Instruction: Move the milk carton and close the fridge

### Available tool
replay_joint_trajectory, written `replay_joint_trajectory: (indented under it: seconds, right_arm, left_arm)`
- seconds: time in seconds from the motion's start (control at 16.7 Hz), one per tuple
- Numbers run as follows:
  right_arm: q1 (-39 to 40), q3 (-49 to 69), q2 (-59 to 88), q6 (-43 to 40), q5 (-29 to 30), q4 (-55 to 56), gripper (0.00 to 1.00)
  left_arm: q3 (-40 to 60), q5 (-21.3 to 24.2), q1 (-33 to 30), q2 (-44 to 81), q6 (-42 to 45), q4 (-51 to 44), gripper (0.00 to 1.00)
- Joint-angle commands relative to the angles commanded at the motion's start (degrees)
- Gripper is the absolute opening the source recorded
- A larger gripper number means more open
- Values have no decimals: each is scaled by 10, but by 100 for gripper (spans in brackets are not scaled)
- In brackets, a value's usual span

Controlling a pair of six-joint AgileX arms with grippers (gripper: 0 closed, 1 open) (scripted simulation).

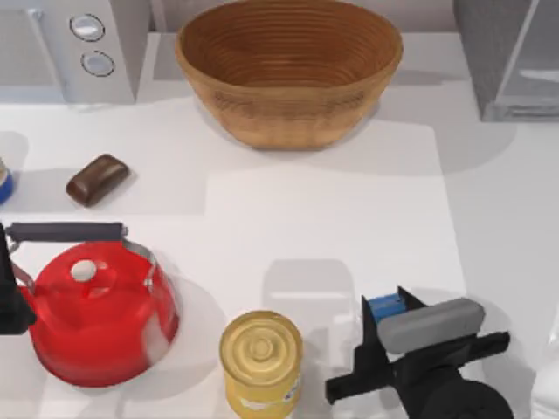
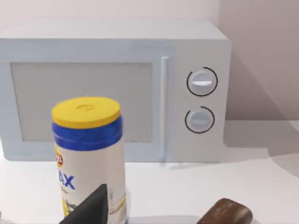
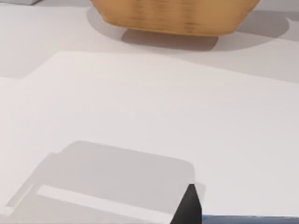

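Left arm parked at the table's [image 1: 349, 218] left edge, beside the red kettle [image 1: 96, 319]; its fingers' state: cannot tell. Yellow can [image 1: 260, 362] just left of the right gripper [image 1: 384, 319]. Milk carton [image 1: 387, 306] sits between the right fingers, gripped. Fridge [image 1: 515, 57] well beyond, far right corner, door open.

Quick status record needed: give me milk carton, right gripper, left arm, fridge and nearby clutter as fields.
milk carton: blue top peeking out under the right gripper, near the table's front right
right gripper: at the carton; grasp not confirmable
left arm: at the left edge beside the red kettle
fridge: back right corner
clutter: yellow can left of the carton; wicker bowl at back centre
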Motion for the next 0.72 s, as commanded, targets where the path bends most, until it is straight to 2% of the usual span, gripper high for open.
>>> replay_joint_trajectory:
  seconds: [0.72]
  right_arm:
    - [-4,-12,-14,-1,0,-12,0]
  left_arm:
    - [0,0,0,0,0,0,100]
